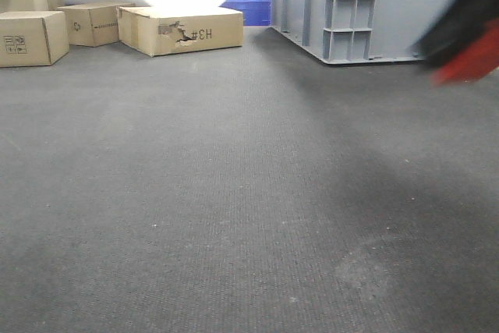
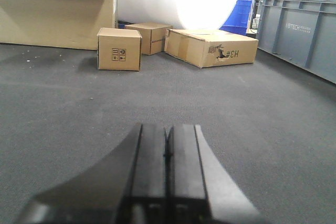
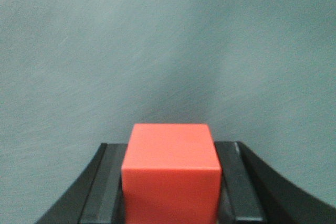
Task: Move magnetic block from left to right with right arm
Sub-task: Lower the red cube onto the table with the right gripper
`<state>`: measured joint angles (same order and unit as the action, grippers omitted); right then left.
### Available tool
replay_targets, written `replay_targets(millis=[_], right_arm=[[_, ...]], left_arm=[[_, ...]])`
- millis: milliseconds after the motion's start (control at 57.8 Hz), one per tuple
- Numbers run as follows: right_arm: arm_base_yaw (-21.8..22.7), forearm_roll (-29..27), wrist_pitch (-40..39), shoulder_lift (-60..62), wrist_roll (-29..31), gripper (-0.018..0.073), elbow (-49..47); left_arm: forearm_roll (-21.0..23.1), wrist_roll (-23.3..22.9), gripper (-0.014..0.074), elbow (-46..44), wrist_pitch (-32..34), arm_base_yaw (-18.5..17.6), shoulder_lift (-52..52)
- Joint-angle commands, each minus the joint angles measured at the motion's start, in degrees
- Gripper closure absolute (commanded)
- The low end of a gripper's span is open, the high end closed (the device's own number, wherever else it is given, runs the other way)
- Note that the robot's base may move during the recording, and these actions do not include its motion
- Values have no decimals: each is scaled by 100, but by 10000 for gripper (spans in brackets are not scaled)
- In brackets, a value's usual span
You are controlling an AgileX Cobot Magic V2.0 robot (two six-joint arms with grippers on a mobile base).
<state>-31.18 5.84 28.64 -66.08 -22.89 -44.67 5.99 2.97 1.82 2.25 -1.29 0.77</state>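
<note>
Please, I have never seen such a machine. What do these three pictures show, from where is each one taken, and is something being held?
This is a robot with two arms. One camera looks forward over the grey carpet; each of the others sits on a wrist. The front view shows cardboard boxes, a grey crate and, blurred at the right edge, the right gripper. The left wrist view shows the left gripper, shut and empty. The right wrist view shows the red magnetic block held between the right gripper's fingers.

Open carpet (image 1: 234, 208); boxes (image 1: 179, 30), crate (image 1: 351, 5) seemingly far.
</note>
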Motion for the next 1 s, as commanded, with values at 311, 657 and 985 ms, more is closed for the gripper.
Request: replay_targets(millis=[311,657,985], right_arm=[[-1347,101,2164,-2347,-2689,261,-2220],[-1426,-299,2775,-3620,-2592,261,-3692],[-1420,-529,3039,-3942,-2319,261,-3794]], left_arm=[[27,1,722,44,496,-10,50],[27,1,722,44,496,-10,50],[27,1,722,44,496,-10,50]])
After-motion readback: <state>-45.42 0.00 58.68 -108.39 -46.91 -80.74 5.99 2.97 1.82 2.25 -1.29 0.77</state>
